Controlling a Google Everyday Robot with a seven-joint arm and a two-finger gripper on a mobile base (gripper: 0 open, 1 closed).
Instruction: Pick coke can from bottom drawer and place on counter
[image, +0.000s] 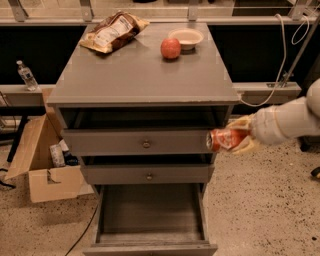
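Note:
The coke can (223, 140) is red with a silver end and lies sideways in my gripper (239, 136), which is shut on it. The gripper holds it in the air at the right front corner of the cabinet, level with the top drawer front and below the counter (140, 75). The bottom drawer (150, 212) is pulled open and its grey floor is bare. My white arm (290, 120) reaches in from the right.
On the counter's far side are a chip bag (112, 31), a red apple (170, 48) and a small white bowl (186, 38). The two upper drawers (145, 144) stand slightly open. An open cardboard box (42, 160) sits on the floor at the left.

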